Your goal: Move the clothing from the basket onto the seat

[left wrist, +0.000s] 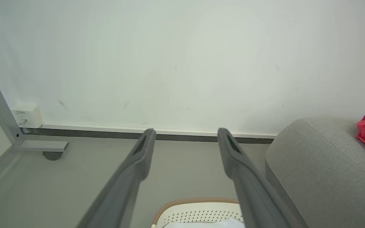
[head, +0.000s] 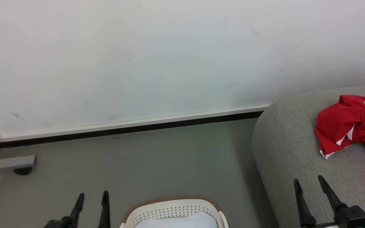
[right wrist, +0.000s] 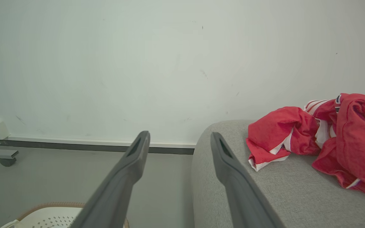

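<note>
The clothing [head: 348, 125] lies heaped on the seat [head: 296, 152], far right. The left end effector [head: 93, 193] and right end effector [head: 308, 179] hang wide and empty. The transfer looks done; next, check the near basket [head: 173, 210].

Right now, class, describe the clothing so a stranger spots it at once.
Find the large grey seat by the white wall. On top lies the clothing, a crumpled heap. Bright red with white stripes, unlike the pale cushion in the basket.
</note>
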Controlling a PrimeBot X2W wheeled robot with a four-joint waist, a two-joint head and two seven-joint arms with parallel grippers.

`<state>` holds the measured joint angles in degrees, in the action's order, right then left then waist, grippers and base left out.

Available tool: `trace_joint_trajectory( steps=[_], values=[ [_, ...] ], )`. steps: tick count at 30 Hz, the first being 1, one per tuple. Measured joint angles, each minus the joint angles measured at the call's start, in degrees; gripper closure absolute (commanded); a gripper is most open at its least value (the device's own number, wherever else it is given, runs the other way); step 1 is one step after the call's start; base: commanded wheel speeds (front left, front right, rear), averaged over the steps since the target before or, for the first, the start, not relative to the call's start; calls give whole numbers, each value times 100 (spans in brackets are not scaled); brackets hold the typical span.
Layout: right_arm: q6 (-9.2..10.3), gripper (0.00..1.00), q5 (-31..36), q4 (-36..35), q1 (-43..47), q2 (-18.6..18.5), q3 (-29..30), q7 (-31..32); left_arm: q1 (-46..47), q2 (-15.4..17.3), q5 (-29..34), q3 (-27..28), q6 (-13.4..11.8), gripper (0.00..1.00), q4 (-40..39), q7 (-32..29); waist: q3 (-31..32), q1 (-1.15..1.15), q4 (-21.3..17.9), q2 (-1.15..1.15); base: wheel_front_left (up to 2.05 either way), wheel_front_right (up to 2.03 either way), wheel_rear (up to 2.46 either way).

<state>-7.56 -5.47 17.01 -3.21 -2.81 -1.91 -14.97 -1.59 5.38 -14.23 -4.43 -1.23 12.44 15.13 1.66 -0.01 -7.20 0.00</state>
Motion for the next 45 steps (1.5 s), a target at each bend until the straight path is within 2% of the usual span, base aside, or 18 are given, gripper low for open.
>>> trace_joint_trajectory(
  steps=[14, 15, 20, 45],
  values=[
    [0, 0, -45, 48, -15, 1, -94, 0, -1, -155, 292, 181, 277, 0, 57, 0, -14, 1, 156, 0, 0, 0, 0],
    [0, 100, -51, 78, -3, 4, -99, 3, -6, -164, 293, 178, 277, 100, 89, -1, -15, 1, 158, 0, 0, 0, 0],
    [-1, 100, -233, 252, 112, 38, -98, 87, -47, -202, 152, 200, 281, 100, 293, -97, -18, 1, 171, 0, 0, 0, 0],
    [-1, 100, -2853, 130, 25, 41, 202, 733, 131, -225, -2332, 454, 371, 100, 178, -717, -46, 1, 282, 0, 0, 0, 0]
  ],
)
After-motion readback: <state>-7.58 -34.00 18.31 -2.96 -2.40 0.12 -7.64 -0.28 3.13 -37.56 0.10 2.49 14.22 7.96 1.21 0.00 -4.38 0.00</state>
